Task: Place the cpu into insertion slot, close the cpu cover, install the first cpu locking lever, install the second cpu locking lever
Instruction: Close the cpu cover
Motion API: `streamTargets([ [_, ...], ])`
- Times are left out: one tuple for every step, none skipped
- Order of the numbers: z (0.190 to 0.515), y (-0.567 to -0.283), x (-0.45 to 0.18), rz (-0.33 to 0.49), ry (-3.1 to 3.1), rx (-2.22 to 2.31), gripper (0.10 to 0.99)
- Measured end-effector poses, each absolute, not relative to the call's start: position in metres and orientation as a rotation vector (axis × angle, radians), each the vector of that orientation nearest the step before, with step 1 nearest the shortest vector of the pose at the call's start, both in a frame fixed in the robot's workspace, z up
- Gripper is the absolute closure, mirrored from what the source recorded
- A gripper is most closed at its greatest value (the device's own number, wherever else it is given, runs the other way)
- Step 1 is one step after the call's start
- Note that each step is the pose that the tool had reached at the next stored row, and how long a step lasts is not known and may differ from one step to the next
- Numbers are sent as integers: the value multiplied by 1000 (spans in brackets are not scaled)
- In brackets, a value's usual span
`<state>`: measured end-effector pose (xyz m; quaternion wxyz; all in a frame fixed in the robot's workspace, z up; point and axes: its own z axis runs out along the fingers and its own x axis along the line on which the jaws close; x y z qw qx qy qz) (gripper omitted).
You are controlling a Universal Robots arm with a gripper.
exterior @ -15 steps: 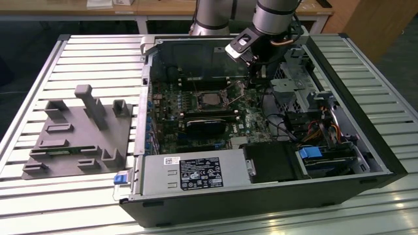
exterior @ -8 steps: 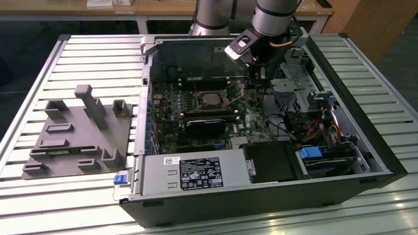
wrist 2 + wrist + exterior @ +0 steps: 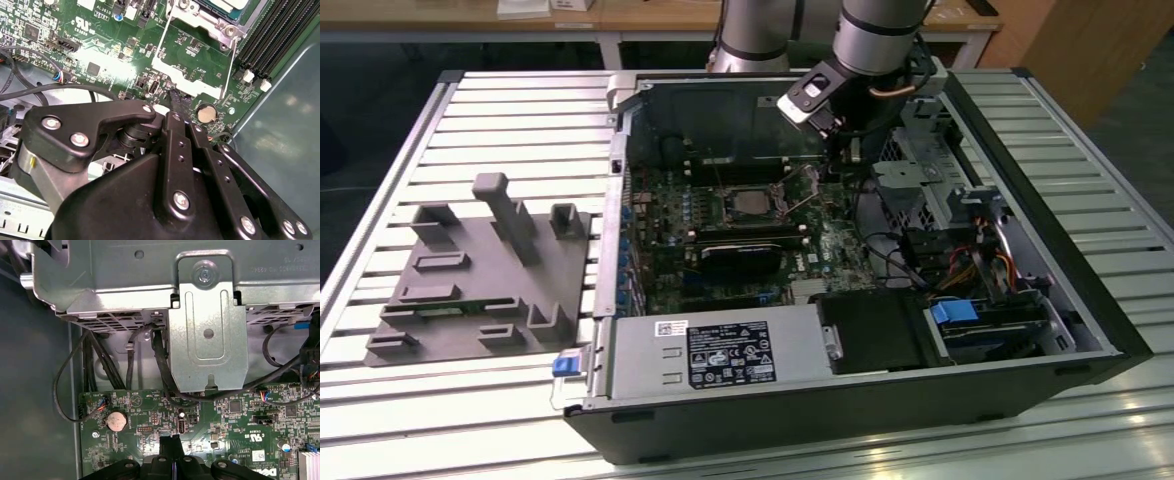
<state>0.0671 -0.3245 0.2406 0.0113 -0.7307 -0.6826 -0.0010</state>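
Several black cables [image 3: 159,365] hang near the pincer [image 3: 171,440].

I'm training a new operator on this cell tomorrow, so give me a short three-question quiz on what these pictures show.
1. True or false: the grey fixture tray lies inside the computer case.
2. In the exterior view, the pincer hangs nearest to: A) the labelled power supply, B) the insertion slot, C) the blue tab at the case's outer corner.
3. Fill in: in both wrist views, the round silvery part on the green board near the pincer is a coin ___.
Key: 1 false, it lies on the slatted table; 2 B; 3 battery.
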Motion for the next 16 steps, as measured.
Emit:
streamTargets([
  [241, -324, 67, -3, -2129, -2279, 980],
  [240, -324, 67, -3, -2129, -2279, 980],
  [240, -324, 67, -3, -2129, -2279, 980],
  [240, -324, 67, 1, -2127, -2277, 980],
  [240, -324, 67, 14, -2121, -2272, 980],
  [240, -324, 67, 31, -2114, -2264, 980],
  [240, -324, 68, 50, -2106, -2256, 980],
  [240, -324, 68, 64, -2100, -2249, 980],
  [240, -324, 68, 69, -2098, -2247, 980],
  [240, -324, 68, 70, -2097, -2247, 980],
  [240, -324, 68, 70, -2097, -2247, 980],
  [240, -324, 68, 71, -2097, -2247, 980],
  [240, -324, 68, 70, -2097, -2247, 980],
  [240, -324, 68, 70, -2097, -2247, 980],
  [240, -324, 68, 70, -2097, -2247, 980],
  [240, -324, 67, 70, -2097, -2247, 980],
])
